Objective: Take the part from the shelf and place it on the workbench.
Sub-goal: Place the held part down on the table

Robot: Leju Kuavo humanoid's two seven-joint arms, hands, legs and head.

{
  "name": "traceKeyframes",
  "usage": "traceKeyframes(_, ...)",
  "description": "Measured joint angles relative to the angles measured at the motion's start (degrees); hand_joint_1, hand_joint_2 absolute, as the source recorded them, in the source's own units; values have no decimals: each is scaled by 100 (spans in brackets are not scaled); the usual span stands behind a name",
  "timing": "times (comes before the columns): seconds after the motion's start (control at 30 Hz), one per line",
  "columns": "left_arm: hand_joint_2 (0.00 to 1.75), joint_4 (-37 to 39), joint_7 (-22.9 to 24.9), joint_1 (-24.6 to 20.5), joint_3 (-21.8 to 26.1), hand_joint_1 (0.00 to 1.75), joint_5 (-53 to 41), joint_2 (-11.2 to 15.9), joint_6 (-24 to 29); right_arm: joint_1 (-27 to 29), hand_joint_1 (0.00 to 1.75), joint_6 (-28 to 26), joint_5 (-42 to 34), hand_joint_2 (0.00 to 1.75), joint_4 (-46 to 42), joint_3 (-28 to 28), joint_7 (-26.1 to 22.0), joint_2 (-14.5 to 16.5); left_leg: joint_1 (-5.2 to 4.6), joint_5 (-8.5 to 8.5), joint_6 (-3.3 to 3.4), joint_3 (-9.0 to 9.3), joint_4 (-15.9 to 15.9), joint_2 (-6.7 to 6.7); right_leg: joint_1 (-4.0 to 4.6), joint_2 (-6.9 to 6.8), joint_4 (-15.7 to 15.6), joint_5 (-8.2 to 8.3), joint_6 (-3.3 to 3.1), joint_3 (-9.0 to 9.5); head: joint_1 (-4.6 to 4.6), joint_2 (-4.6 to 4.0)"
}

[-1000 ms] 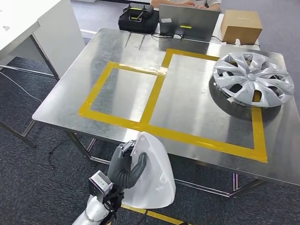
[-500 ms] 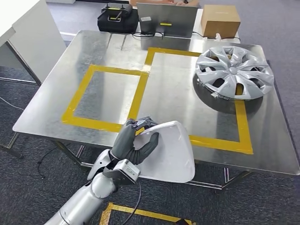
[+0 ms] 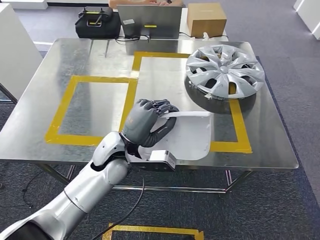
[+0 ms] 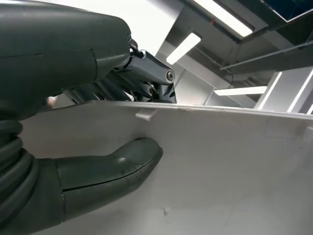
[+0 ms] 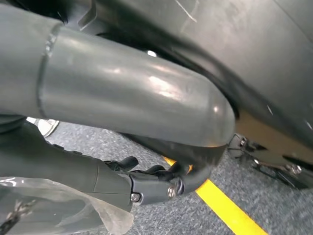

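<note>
Head view: the left robot hand (image 3: 145, 122) is seen closed on the far-left edge of the white plastic part (image 3: 190, 135), fingers (image 3: 160, 106) over the upper rim and thumb pressed against the face below. The part is held low over the near edge of the steel bench (image 3: 34, 125), across the yellow tape (image 3: 230, 146). A silver wheel cover (image 3: 225, 70) lies further right. The right robot hand (image 5: 147, 183) is shown with fingers curled in, nothing seen in them.
</note>
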Motion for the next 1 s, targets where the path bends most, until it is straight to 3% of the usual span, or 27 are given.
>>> traceKeyframes(0.07,175,254,207,-256,-123,175,-611,-54,204,-7,0,13,60,0,-1,10,25,5,23,34,50,8,-45,15,-1,-121,115,-97,69,-80,14,0)
traceKeyframes(0.1,175,385,306,-396,-196,175,-899,-86,302,-14,0,21,92,0,-1,21,30,5,35,47,76,13,-65,29,0,-203,320,-219,102,-185,31,0)
traceKeyframes(0.17,175,638,500,-663,-344,175,-1405,-134,462,-30,0,41,141,0,-1,45,31,5,33,47,99,12,-68,68,-6,-320,1015,-540,158,-525,56,0)
traceKeyframes(0.23,175,859,659,-898,-471,175,-1746,-148,528,-42,0,58,168,0,-1,72,29,5,30,43,104,13,-67,116,-11,-347,1525,-661,196,-783,57,-1)
traceKeyframes(0.27,175,948,711,-1003,-517,175,-1843,-152,539,-44,0,64,175,0,-1,84,30,5,31,42,105,15,-65,131,-15,-355,1489,-571,207,-773,58,-1)
traceKeyframes(0.3,175,1018,742,-1094,-554,175,-1890,-160,544,-44,0,67,182,0,-1,94,32,4,33,39,101,19,-63,139,-21,-367,1228,-392,211,-649,57,-1)
traceKeyframes(0.37,175,1115,764,-1241,-609,175,-1922,-179,564,-41,0,69,192,0,-1,104,36,4,18,26,74,14,-47,141,-24,-424,452,-58,205,-255,63,-1)
traceKeyframes(0.43,175,1193,767,-1329,-651,175,-1931,-186,592,-46,0,78,198,0,-1,109,33,5,-13,23,24,-6,-28,145,-16,-452,33,32,151,-31,63,0)
traceKeyframes(0.57,175,1314,878,-1432,-728,175,-2140,-184,627,-51,0,102,221,0,-1,127,26,15,-12,-56,-78,-52,81,157,-26,-406,-4,39,2,-16,59,-1)
traceKeyframes(0.63,175,1479,1065,-1584,-778,175,-2424,-155,668,-61,0,114,239,0,-1,133,19,20,2,-344,-137,-269,577,134,-41,-402,-14,50,-65,-9,58,-1)
traceKeyframes(0.7,175,1780,1235,-1758,-795,175,-2652,-83,776,-64,0,125,253,0,-1,137,11,23,8,-644,-167,-607,1317,129,-41,-386,-12,49,-94,-8,60,0)
traceKeyframes(0.73,175,1950,1298,-1837,-789,175,-2737,-32,857,-63,0,130,259,0,-1,138,10,24,11,-682,-171,-715,1542,129,-41,-369,-12,48,-98,-7,58,-1)
traceKeyframes(0.77,175,2137,1370,-1918,-778,175,-2834,35,944,-62,0,134,265,0,-1,139,10,26,13,-607,-166,-727,1554,128,-41,-348,-9,48,-99,-4,58,-1)
traceKeyframes(0.8,175,2322,1450,-2005,-768,175,-2934,109,1013,-63,0,138,271,0,-1,139,10,28,14,-440,-151,-641,1352,128,-40,-325,-7,48,-100,2,58,-1)
traceKeyframes(0.87,175,2691,1634,-2193,-750,175,-3123,284,1075,-65,0,143,280,0,-1,140,10,42,4,-47,-93,-293,601,120,-31,-283,-2,47,-95,12,59,-1)
traceKeyframes(0.9,175,2852,1709,-2281,-746,175,-3188,368,1072,-65,0,143,282,0,-1,140,10,48,-5,57,-68,-146,274,115,-22,-268,3,48,-84,7,60,-1)
traceKeyframes(0.93,175,3006,1763,-2353,-736,175,-3252,454,1062,-65,0,142,283,0,-1,140,11,53,-15,96,-50,-61,72,110,-16,-260,5,54,-64,-6,62,0)
traceKeyframes(1.0,175,3264,1818,-2441,-680,175,-3381,603,1016,-64,0,140,284,0,-1,140,12,55,-22,81,-29,-37,-39,103,-10,-260,-2,67,-14,-31,62,0)
